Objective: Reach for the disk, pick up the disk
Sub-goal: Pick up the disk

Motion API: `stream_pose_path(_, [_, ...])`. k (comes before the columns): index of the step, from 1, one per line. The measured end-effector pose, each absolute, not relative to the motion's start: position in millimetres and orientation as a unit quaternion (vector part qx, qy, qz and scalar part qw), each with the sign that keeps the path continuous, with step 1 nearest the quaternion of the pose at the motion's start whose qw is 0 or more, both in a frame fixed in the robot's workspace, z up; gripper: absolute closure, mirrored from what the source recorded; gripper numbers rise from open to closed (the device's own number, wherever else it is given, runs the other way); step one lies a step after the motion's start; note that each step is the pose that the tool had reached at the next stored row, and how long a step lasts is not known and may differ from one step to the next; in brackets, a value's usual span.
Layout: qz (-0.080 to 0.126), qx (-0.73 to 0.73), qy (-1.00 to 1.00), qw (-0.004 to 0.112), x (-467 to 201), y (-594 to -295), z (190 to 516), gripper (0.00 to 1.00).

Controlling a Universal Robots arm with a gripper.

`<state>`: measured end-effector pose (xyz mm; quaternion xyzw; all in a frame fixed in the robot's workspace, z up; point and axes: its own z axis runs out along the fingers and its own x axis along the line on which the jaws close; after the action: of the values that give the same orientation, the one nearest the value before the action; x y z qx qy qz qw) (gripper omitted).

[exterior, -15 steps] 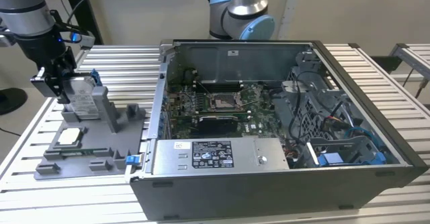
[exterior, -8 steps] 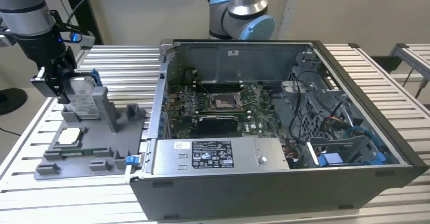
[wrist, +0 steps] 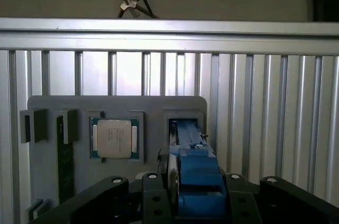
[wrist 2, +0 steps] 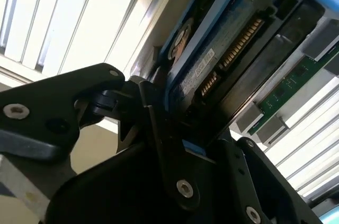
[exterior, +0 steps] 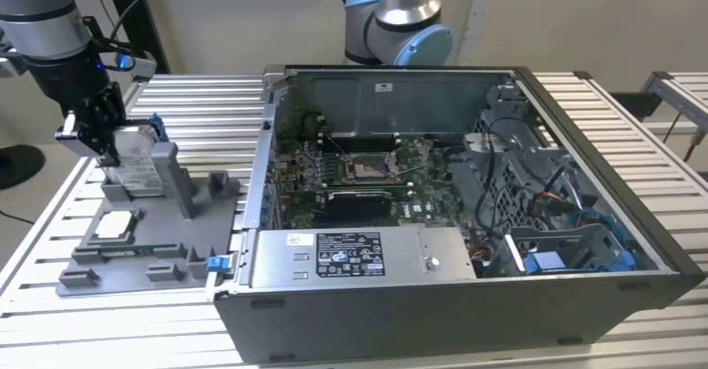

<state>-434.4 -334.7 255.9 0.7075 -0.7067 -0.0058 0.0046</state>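
at the exterior view's left, my gripper (exterior: 108, 149) hung over the grey fixture (exterior: 166, 245) on the slatted table (exterior: 45, 319). its jaws were drawn in to the disk's thickness and pinched the disk (exterior: 139, 167) across its flat faces. in the second wrist view the black fingers (wrist 2: 164, 144) pressed against the blue bracket (wrist 2: 183, 83) on either side. the disk stood upright on edge at the fixture's far slot, pale face toward the camera. i couldn't quite tell whether its lower edge sat in the slot or just above it. nearer the camera the processor chip (exterior: 116, 225) lay flat in its own recess, apart from the disk. further right stood the computer case (exterior: 465, 303), open, with the motherboard (exterior: 366, 170) exposed and a bare blue caddy (exterior: 559, 263) at its right end.
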Motion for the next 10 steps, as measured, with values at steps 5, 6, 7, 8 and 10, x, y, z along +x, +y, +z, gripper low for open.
stream_pose_path(5, [-0.006,0.707,-0.707,0.005,-434.5,-334.6,255.9,1.0])
stream_pose_path(6, [-0.006,0.707,-0.707,0.005,-434.4,-334.6,255.9,1.0])
stream_pose_path(7, [-0.006,0.707,-0.707,0.005,-434.4,-334.6,255.8,1.0])
stream_pose_path(8, [-0.006,0.707,-0.707,0.005,-434.4,-334.6,255.8,1.0])
stream_pose_path(10, [-0.006,0.707,-0.707,0.005,-434.4,-334.6,255.8,1.0])
